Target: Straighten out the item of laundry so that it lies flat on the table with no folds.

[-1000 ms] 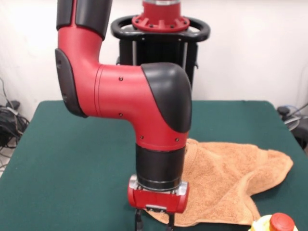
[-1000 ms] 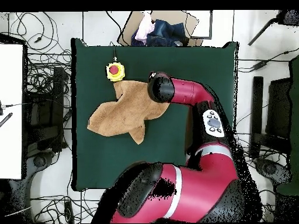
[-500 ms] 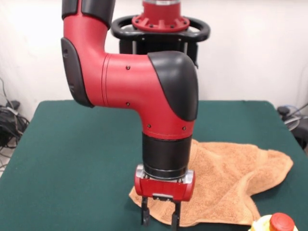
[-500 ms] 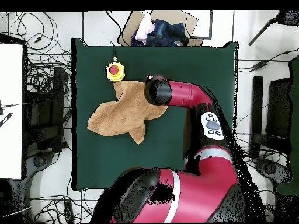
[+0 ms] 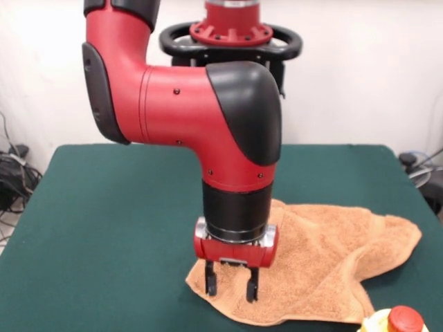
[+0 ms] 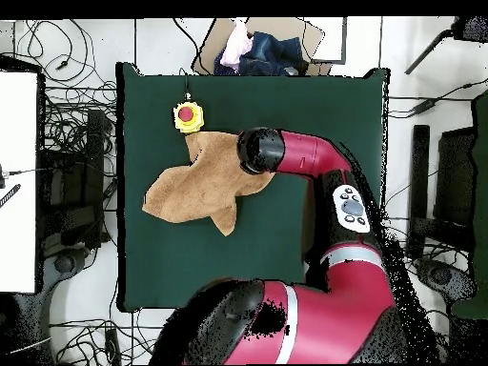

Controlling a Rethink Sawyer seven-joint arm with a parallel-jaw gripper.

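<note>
The claw (image 5: pixel 230 287), open and empty, has moved a little over the crumpled towel (image 5: pixel 325 256) at its corner, likely poised to grab it.

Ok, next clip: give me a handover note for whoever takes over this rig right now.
Pincer: open, empty, fingers pointing down at the towel's edge nearest the front camera.
Towel: crumpled in an irregular shape on the table, with folds. A yellow button box sits by one corner.
Done: nothing visibly flattened.
Left: grip an edge, pull the towel out flat.
</note>
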